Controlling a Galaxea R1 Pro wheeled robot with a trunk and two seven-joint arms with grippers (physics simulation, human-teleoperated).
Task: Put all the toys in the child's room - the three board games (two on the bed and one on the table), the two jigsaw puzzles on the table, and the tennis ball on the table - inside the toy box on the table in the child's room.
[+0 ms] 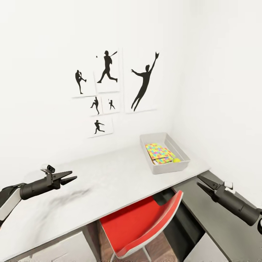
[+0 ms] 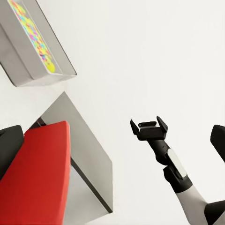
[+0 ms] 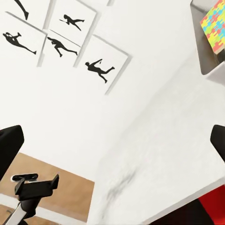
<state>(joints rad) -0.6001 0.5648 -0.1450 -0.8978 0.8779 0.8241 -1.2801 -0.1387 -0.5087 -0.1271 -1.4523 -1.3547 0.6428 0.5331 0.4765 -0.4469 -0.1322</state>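
At the right of the head view the toy box (image 1: 164, 153) sits near the far right end of the table (image 1: 109, 182), close to the corner of the room. Inside it lies a jigsaw puzzle (image 1: 159, 153), with the tennis ball (image 1: 177, 160) tucked against its near wall, so that part of the sorting looks done. No board game can be made out in the box.

The left gripper (image 1: 72, 178) hangs at the left edge over the bare tabletop, fingers slightly parted and holding nothing. The right gripper (image 1: 202, 183) hovers at the lower right, beside the table's end, also spread and empty. Both arms seem held wide and clear for travel. A red chair (image 1: 140, 222) sits under the table's front edge, and baseball silhouette prints (image 1: 109, 87) hang on the wall.
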